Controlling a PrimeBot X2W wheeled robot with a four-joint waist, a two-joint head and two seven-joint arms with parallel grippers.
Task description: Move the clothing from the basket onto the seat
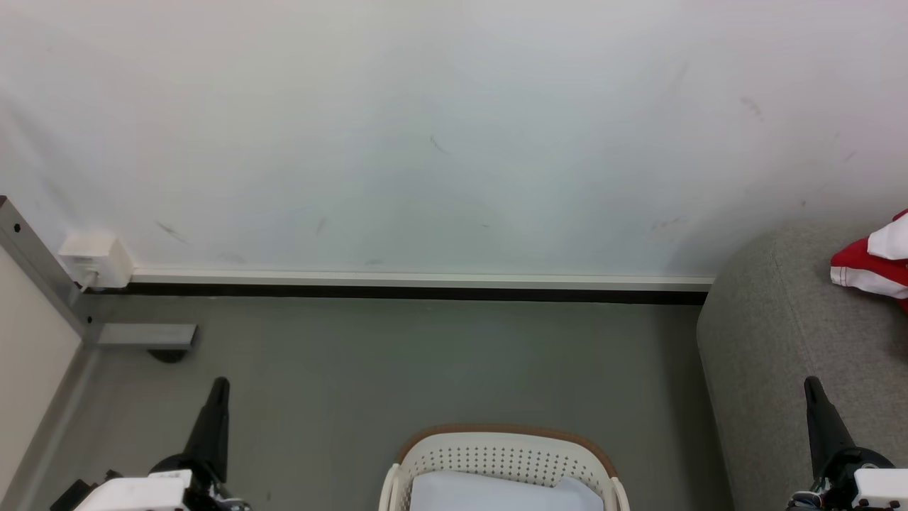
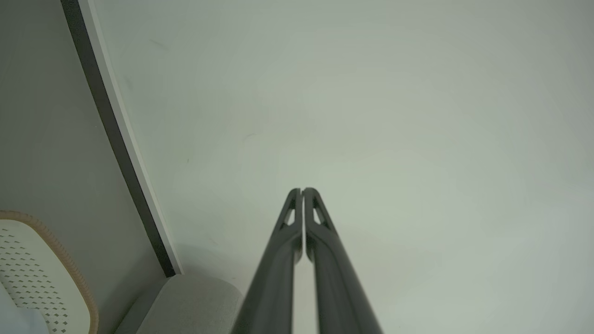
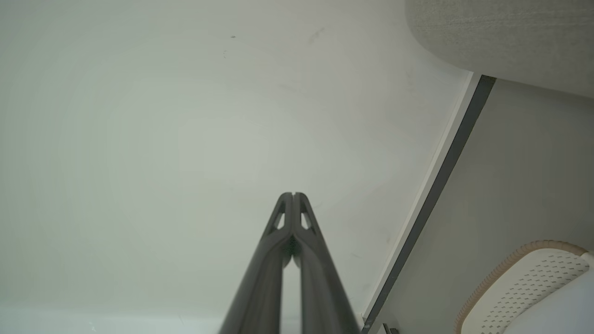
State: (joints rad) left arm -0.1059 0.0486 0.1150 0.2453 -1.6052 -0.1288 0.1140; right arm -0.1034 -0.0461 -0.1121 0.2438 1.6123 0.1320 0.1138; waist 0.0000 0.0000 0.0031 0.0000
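A red-and-white piece of clothing (image 1: 876,266) already lies on the grey seat (image 1: 773,341) at the frame's right edge, the basket (image 1: 505,454) sits bottom centre between both arms, nearer neither, and the left gripper (image 1: 217,387) and right gripper (image 1: 811,387) point forward, jaws together and empty.

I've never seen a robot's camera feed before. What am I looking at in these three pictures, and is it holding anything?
The wide picture is from the robot's head, looking down at the floor and a white wall. Its left gripper and right gripper are the dark spikes, both shut and empty. The other two pictures come from wrist cameras looking along each gripper's fingers. Between the arms stands the basket, with something pale inside. At right is the grey seat, with red-and-white clothing lying on it.
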